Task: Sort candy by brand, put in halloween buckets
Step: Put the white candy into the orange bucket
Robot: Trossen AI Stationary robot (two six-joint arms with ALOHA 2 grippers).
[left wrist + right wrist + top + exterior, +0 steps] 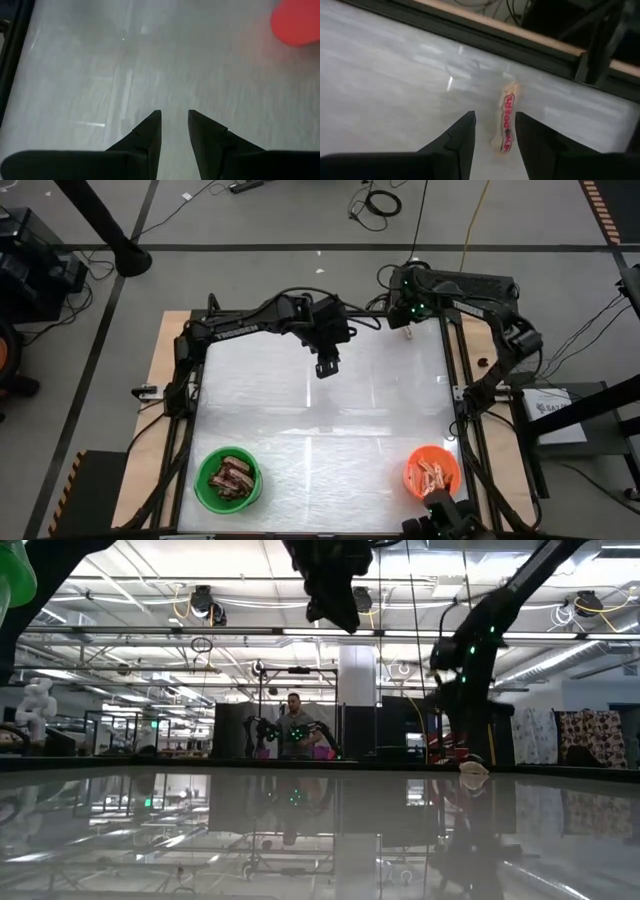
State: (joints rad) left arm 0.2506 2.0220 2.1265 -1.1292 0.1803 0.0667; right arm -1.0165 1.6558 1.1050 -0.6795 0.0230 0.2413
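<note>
My right gripper (492,130) hangs over the far right part of the table (320,440). Its two fingers are apart, and nothing is between them yet. Just past my fingertips lies one pale candy bar (507,125) with red letters on its wrapper. It lies flat on the table, close to the dark frame along the far edge. Its long side runs almost the same way my fingers point, a bit tilted. I think I must come down over it and maybe turn a little, so my fingers close across its thin middle and not along its length.

My left gripper (175,125) hangs above the middle of the far side of the table. Its fingers are a little apart and hold nothing. It is well apart from the bar, so my right arm is the nearer one.

The green bucket (228,478) sits at the near left corner with dark reddish-brown candy in it. The orange bucket (432,473) sits at the near right corner with pale candy in it. The bar looks pale, so I think it belongs in the orange bucket.

From above, the bar (407,335) is only a tiny pale speck by the right arm, and my right gripper itself is hard to pick out there. From table height, the bar (473,769) is a small pale lump far off. I cannot read the brand on it.
</note>
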